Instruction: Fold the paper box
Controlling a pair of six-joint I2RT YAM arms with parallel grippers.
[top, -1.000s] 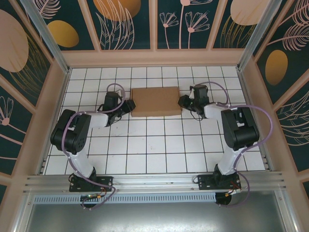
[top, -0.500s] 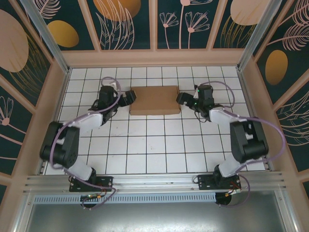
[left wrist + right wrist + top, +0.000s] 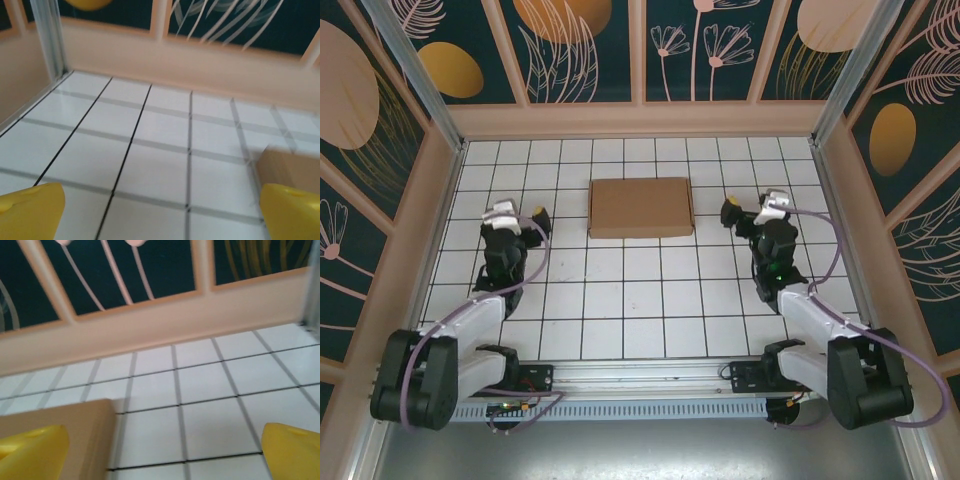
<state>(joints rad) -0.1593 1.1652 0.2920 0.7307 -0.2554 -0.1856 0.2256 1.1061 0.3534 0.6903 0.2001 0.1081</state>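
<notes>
Now | paper box (image 3: 640, 207) lies flat on desk (image 3: 620, 300) | left jaws wide open, empty | right jaws wide open, empty

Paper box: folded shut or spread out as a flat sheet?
Folded shut. From the top camera the paper box is a compact plain rectangle on the table, no flaps or tabs sticking out.

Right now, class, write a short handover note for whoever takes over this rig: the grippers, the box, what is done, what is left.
Left gripper: open, empty, left of the paper box, not touching it.
Right gripper: open, empty, right of the box, not touching.
Paper box: closed flat rectangle on the table, far middle.
Done: folding looks complete.
Left: probably only checking that it stays shut.
</notes>
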